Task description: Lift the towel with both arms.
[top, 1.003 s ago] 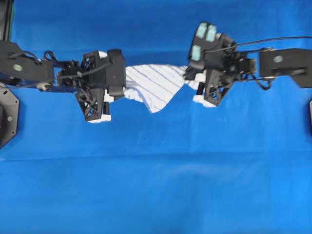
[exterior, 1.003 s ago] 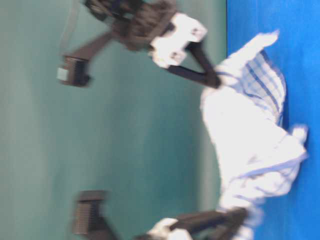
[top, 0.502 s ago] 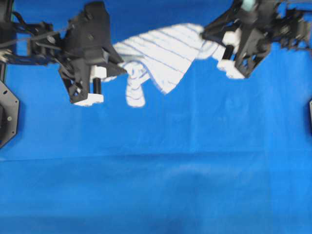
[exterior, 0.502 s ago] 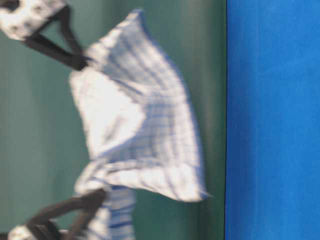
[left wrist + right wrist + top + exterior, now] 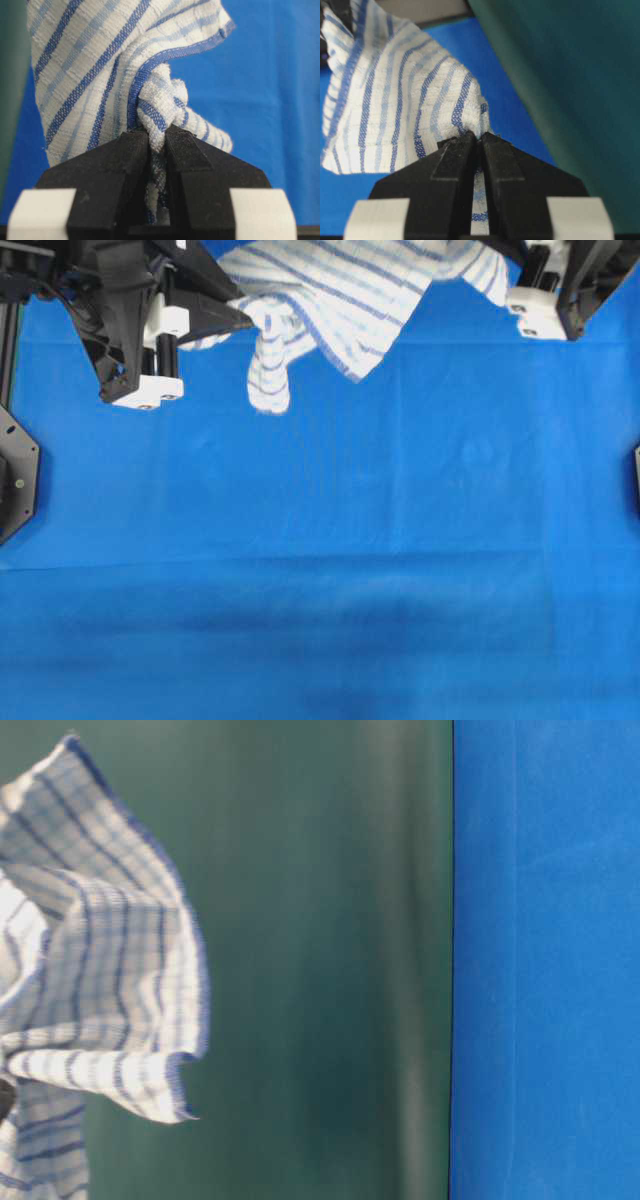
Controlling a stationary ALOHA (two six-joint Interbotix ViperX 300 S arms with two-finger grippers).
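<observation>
- Overhead view: the towel point(image 5: 335, 295) hangs at the top edge of the picture, spread between the two arms, with one pointed corner and one narrow rolled tail drooping toward the blue worktop point(image 5: 320, 570). The left gripper point(image 5: 235, 315) sits at the upper left, its black finger tip reaching into the cloth's left edge. The right gripper point(image 5: 500, 270) is at the upper right, mostly cut off by the frame, beside the cloth's right end.
- Table-level view: this picture is turned on its side, the blue worktop point(image 5: 545, 960) filling the right part. The towel point(image 5: 95, 970) shows at the far left, well apart from the blue surface, against a dark green backdrop point(image 5: 320, 960). No gripper can be made out here.
- Left wrist view: the left gripper point(image 5: 158, 145) is clamped on a bunched fold of the towel point(image 5: 100, 65), the cloth squeezed between the two black fingers and fanning out beyond them.
- Right wrist view: the right gripper point(image 5: 477, 145) is likewise pinched tight on a corner of the towel point(image 5: 395, 95), the fingers nearly meeting, with striped cloth spreading to the left.
</observation>
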